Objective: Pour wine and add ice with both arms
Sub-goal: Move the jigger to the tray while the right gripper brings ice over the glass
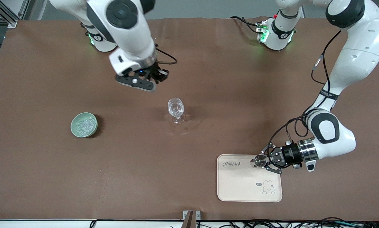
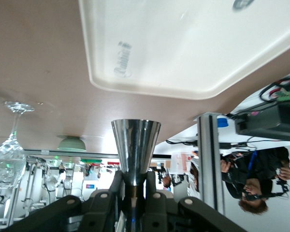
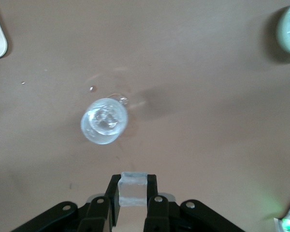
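A clear stemmed glass (image 1: 176, 110) stands upright mid-table, also seen in the right wrist view (image 3: 104, 121). My right gripper (image 1: 159, 74) hangs over the table a little way from the glass, toward the robots' bases. It is shut on one clear cube of ice (image 3: 133, 189). More ice (image 1: 84, 125) lies heaped in a green bowl (image 1: 74, 129) toward the right arm's end. My left gripper (image 1: 261, 161) is shut on the narrow waist of a shiny metal measuring cup (image 2: 135, 145), over the corner of a cream tray (image 1: 240, 185). The wine is out of view.
The tray (image 2: 193, 48) carries a rabbit print and lies near the front edge, toward the left arm's end. A few wet spots mark the brown table cover around the glass's foot (image 1: 185, 128). Both arm bases stand along the edge of the table away from the front camera.
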